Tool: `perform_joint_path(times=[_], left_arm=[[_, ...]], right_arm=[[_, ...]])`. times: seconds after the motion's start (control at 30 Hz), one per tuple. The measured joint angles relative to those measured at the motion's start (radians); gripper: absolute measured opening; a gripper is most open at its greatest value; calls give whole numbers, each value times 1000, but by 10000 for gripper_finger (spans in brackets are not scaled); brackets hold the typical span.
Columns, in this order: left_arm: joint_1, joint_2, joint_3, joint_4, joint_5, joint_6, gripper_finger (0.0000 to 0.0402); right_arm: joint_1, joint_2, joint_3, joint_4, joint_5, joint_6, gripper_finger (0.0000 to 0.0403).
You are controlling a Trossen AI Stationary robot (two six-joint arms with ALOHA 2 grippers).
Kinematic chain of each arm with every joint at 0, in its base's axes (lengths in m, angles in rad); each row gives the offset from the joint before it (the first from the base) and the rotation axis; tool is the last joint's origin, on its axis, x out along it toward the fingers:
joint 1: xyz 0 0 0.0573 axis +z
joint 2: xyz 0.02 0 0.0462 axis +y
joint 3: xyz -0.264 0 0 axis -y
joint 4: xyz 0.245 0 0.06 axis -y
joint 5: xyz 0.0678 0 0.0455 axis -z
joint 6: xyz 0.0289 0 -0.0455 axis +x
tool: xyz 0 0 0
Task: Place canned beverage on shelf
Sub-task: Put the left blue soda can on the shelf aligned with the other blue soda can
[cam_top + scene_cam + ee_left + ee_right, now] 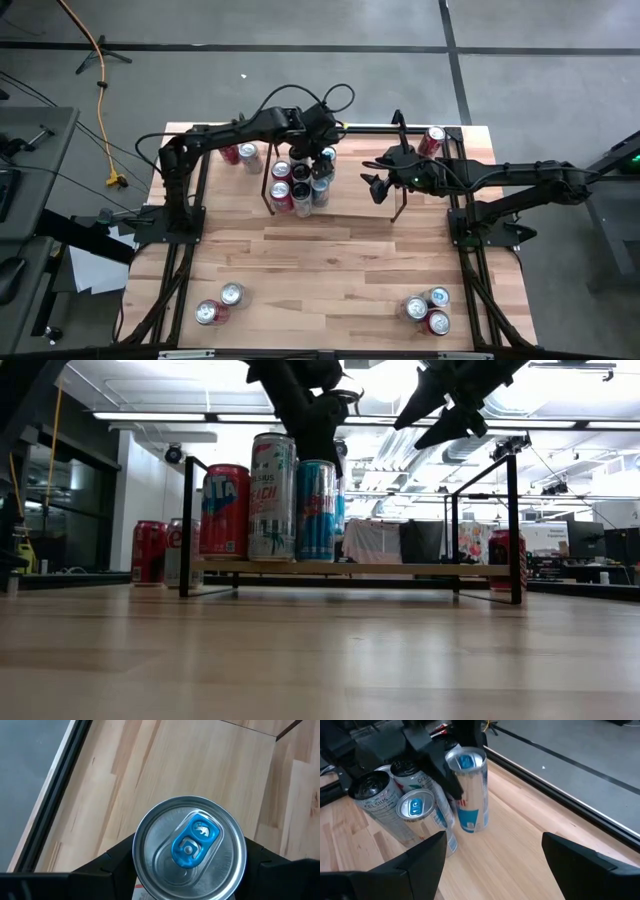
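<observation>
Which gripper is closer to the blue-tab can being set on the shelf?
Left. The left gripper grips the blue-tab can over the shelf; the right gripper hovers open, off to its side.

A grey concrete floor [300,25], crossed by dark seam lines, is seen around the pale wooden plank table [330,260]. An orange cable [100,90] hangs down beside the table. Beyond the table, long white ceiling strip lights [170,416] and cluttered desks [570,565] are shown.
</observation>
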Motion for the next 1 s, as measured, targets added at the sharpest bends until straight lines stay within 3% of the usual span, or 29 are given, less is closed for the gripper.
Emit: perform_joint_path(times=[1.0], left_arm=[[-11,29,-66,36,-16,-31,212]], right_arm=[[0,0,0,4,2,0,312]])
